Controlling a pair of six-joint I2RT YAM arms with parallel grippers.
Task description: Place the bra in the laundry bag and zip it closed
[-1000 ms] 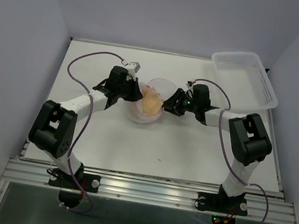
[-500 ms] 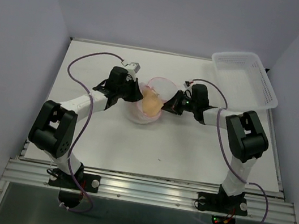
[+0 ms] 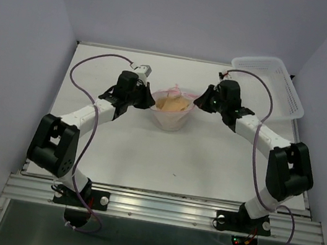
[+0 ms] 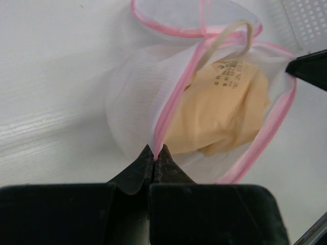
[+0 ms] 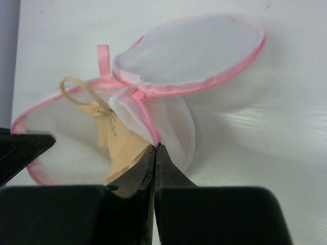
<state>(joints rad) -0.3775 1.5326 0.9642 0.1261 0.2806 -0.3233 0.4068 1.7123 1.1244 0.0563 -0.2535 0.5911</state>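
The laundry bag [image 3: 171,116] is a white mesh pouch with pink trim, held up above the table middle with its mouth open. The beige bra [image 3: 173,104] lies inside it, a strap looping over the rim [image 4: 232,35]. My left gripper [image 4: 155,155] is shut on the bag's pink rim on its left side [image 3: 150,99]. My right gripper [image 5: 155,148] is shut on the pink rim on the right side [image 3: 197,102]. The round lid [image 5: 196,51] hangs open behind the bag. The bra shows in both wrist views [image 4: 219,112] [image 5: 122,143].
A clear plastic bin [image 3: 267,83] stands at the back right corner, its edge showing in the left wrist view [image 4: 306,20]. The white table [image 3: 175,162] spreads around the bag.
The right gripper has lifted and moved toward the back with the bag rim. The bag went from sagging to hanging upright with the bra in it.
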